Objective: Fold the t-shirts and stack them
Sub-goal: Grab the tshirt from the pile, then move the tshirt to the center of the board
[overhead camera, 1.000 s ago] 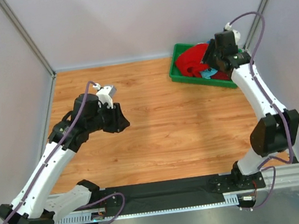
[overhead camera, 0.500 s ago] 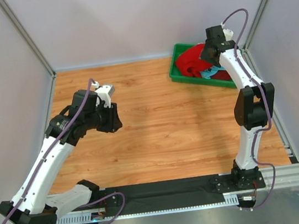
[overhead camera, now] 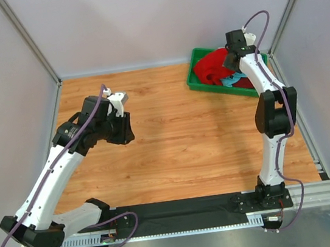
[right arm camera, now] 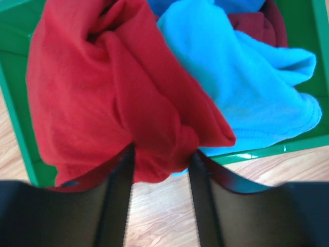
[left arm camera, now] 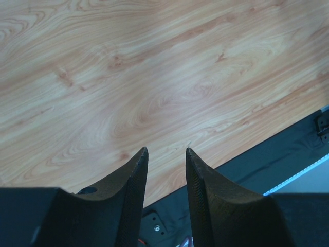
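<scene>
The bright red t-shirt (right arm camera: 103, 77) lies bunched on top of the pile in the green bin (right arm camera: 13, 46) at the table's far right (overhead camera: 195, 83). My right gripper (right arm camera: 160, 149) is over the bin's near edge, its jaws closing on a fold of the red t-shirt (overhead camera: 209, 68). A light turquoise t-shirt (right arm camera: 241, 87) lies beside it, with a dark red one (right arm camera: 257, 23) and a blue one (right arm camera: 164, 5) behind. My left gripper (left arm camera: 166, 150) is open and empty above bare wood at the left (overhead camera: 128, 133).
The wooden table (overhead camera: 185, 133) has grey walls on three sides. A black strip (left arm camera: 288, 149) runs along the near edge by the arm bases. The right arm stands tall along the right side.
My right arm has come down over the bin, its gripper now at the red t-shirt. My left arm has shifted slightly.
</scene>
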`<state>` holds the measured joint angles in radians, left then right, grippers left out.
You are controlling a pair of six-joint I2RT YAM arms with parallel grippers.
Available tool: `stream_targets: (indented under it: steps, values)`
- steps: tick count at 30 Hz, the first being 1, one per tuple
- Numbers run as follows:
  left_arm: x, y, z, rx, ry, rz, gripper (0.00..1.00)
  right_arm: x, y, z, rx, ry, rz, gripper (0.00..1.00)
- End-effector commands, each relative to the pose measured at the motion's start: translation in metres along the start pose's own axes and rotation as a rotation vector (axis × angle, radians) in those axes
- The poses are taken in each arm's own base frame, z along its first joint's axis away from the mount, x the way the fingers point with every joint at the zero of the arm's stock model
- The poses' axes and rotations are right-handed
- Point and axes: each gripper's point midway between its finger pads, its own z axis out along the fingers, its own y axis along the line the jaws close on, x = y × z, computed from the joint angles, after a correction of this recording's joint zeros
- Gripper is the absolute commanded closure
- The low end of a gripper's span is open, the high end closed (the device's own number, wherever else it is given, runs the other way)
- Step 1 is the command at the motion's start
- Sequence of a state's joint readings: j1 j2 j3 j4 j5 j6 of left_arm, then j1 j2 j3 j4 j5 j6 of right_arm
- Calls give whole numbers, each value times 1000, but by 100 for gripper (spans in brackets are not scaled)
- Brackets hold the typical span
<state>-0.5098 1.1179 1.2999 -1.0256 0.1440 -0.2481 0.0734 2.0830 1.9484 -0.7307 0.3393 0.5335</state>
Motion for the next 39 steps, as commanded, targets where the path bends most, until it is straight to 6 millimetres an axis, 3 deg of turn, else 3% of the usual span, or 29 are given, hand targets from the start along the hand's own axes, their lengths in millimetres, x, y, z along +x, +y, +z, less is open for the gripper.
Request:
stream_targets:
  steps: [1, 4, 5, 8, 10, 13, 14, 16, 18, 19, 21, 22, 24, 25, 27, 28, 30, 31, 33, 34, 35, 36, 38, 39]
  values:
    - [-12, 0, -9, -3, -34, 0, 57, -35, -3, 1, 2, -98, 34, 57]
    - [-13, 0, -9, -4, -33, -10, 57, -47, -2, -2, -12, -118, 28, 82]
    - [-14, 0, -8, -6, -32, -14, 57, -55, 0, -7, -21, -136, 30, 100]
    - [-18, 1, -9, -14, -34, -28, 58, -77, 4, -28, -44, -182, 26, 100]
    - [-22, 3, -11, -31, -43, -37, 60, -104, 11, -52, -79, -252, 43, 100]
    - [-27, 8, -17, -61, -78, -54, 61, -160, 31, -115, -201, -396, 95, 100]
    - [-28, 10, -21, -72, -95, -62, 61, -170, 39, -132, -241, -428, 105, 100]
    - [-31, 12, -25, -82, -118, -72, 61, -202, 55, -188, -367, -530, 143, 100]
    - [-34, 15, -32, -103, -147, -82, 61, -216, 78, -233, -506, -604, 174, 100]
    - [-36, 16, -37, -108, -166, -85, 61, -215, 91, -268, -588, -633, 165, 100]
    - [-38, 19, -41, -125, -186, -95, 60, -217, 102, -305, -663, -690, 147, 100]
    - [-40, 19, -44, -127, -201, -98, 60, -220, 104, -335, -719, -732, 152, 100]
    - [-42, 19, -51, -130, -229, -101, 60, -209, 122, -376, -825, -751, 125, 100]
    - [-43, 22, -57, -149, -253, -104, 59, -199, 128, -406, -881, -760, 114, 100]
    - [-45, 25, -63, -172, -270, -107, 59, -186, 131, -427, -925, -745, 92, 100]
    - [-49, 25, -72, -178, -295, -107, 58, -177, 132, -448, -969, -732, 96, 100]
    - [-51, 31, -82, -219, -316, -111, 57, -154, 136, -454, -1012, -649, 88, 100]
    - [-54, 31, -93, -225, -348, -111, 56, -140, 137, -473, -1060, -625, 79, 100]
    - [-56, 36, -106, -256, -386, -115, 52, -105, 148, -471, -1096, -518, 34, 100]
    - [-56, 36, -114, -260, -411, -118, 51, -85, 151, -485, -1142, -464, 24, 100]
    - [-56, 37, -123, -267, -441, -119, 49, -54, 158, -487, -1182, -361, -13, 100]
    - [-56, 38, -122, -269, -441, -119, 48, -41, 162, -476, -1171, -321, -39, 100]
    - [-55, 36, -127, -258, -458, -110, 46, 1, 171, -477, -1221, -173, -78, 100]
    - [-55, 35, -126, -253, -453, -108, 46, 43, 178, -461, -1238, -24, -142, 99]
